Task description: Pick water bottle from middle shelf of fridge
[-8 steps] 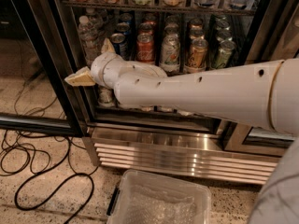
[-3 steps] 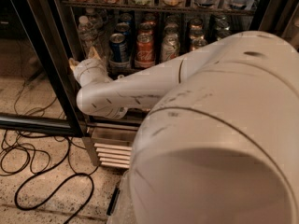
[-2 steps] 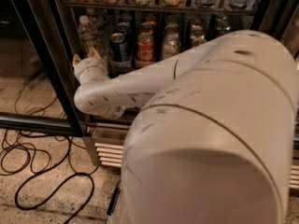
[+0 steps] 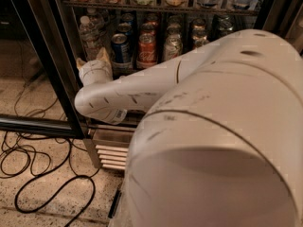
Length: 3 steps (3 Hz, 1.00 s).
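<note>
The water bottle, clear with a white cap, stands at the left end of the middle shelf, beside rows of soda cans. The fridge has a black door frame and a steel base grille. My gripper is just below and in front of the bottle's lower part, pointing straight into the shelf. Its two tan fingertips stand apart, open and empty. My white arm covers the shelf's front edge and the right of the view.
An upper rack holds bottles and tubs. The open glass door's bottom rail runs along the left. Black cables lie looped on the speckled floor. My arm's bulky white shell fills the lower right.
The gripper, earlier pointing left below the cans, has turned to point straight into the fridge and moved to the bottle. The arm's shell has swung close and now blocks much of the view.
</note>
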{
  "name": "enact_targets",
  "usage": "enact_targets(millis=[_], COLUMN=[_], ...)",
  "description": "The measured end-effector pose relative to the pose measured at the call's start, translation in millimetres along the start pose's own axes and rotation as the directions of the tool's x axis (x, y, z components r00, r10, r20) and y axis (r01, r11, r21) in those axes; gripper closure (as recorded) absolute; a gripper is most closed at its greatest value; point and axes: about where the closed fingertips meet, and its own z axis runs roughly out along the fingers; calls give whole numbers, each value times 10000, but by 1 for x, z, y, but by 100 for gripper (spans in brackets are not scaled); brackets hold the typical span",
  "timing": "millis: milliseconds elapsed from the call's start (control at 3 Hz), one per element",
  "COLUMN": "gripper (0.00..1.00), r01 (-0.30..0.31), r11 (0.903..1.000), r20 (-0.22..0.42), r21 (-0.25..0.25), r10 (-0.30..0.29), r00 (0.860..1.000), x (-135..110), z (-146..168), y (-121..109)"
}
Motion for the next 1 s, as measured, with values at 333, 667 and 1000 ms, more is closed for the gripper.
enact_targets(millis=[333, 667, 1000], gripper=[37, 40, 39], r01=[-48, -96, -109], r11=[9999, 9999, 9999], r20=[-77, -61, 10], r21=[92, 88, 60], r10=[49, 96, 109], r00=[10000, 9999, 9999], x=[3, 3, 4], z=[4, 14, 35], y=[0, -2, -9])
